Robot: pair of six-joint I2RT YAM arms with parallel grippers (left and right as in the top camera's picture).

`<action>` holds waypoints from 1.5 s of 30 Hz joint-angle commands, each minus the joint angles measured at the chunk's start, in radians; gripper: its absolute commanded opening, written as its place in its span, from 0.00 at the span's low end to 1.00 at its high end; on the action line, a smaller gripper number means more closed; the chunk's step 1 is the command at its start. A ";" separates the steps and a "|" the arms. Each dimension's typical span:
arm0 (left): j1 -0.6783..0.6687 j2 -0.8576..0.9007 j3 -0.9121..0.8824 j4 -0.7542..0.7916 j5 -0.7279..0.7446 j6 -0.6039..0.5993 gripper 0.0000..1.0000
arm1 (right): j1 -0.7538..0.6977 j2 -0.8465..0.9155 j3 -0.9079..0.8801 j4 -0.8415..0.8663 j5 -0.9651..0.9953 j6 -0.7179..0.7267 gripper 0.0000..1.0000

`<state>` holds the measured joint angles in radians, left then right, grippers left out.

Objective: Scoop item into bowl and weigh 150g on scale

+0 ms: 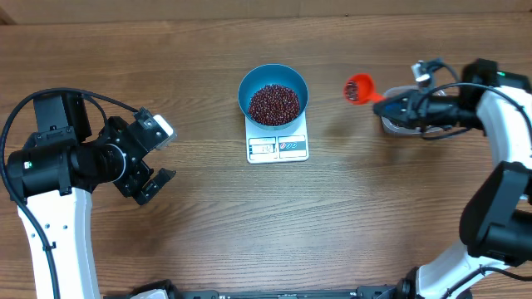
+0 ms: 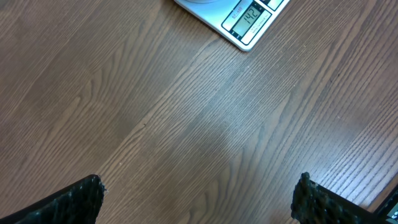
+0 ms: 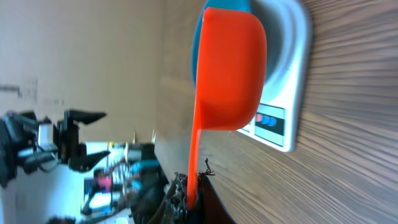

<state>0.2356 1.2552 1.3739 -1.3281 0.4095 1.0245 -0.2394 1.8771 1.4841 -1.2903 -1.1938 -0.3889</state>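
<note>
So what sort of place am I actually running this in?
Probably a robotics lab or workshop bench, not a kitchen: a wood-grain table carrying a white scale, blue bowl and beans, while the right wrist view shows blurred gear on stands against a plain wall.

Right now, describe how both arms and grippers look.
The left arm and right arm share white links, bulky black joints and looping black cables. The left gripper is black with rough-textured fingers and one pale block; the right gripper is black.
</note>
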 commanded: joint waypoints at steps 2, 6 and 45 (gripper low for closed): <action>0.000 0.002 0.002 -0.003 -0.006 0.034 1.00 | 0.117 -0.001 0.003 0.072 -0.043 0.002 0.04; 0.000 0.002 0.002 -0.003 -0.006 0.034 1.00 | 0.229 -0.001 0.003 0.249 -0.004 0.118 0.04; 0.000 0.002 0.002 -0.002 -0.006 0.034 1.00 | 0.478 -0.084 0.018 0.602 0.583 0.199 0.04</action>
<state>0.2356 1.2552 1.3739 -1.3281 0.4095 1.0245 0.2333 1.8515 1.4799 -0.6861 -0.6239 -0.1867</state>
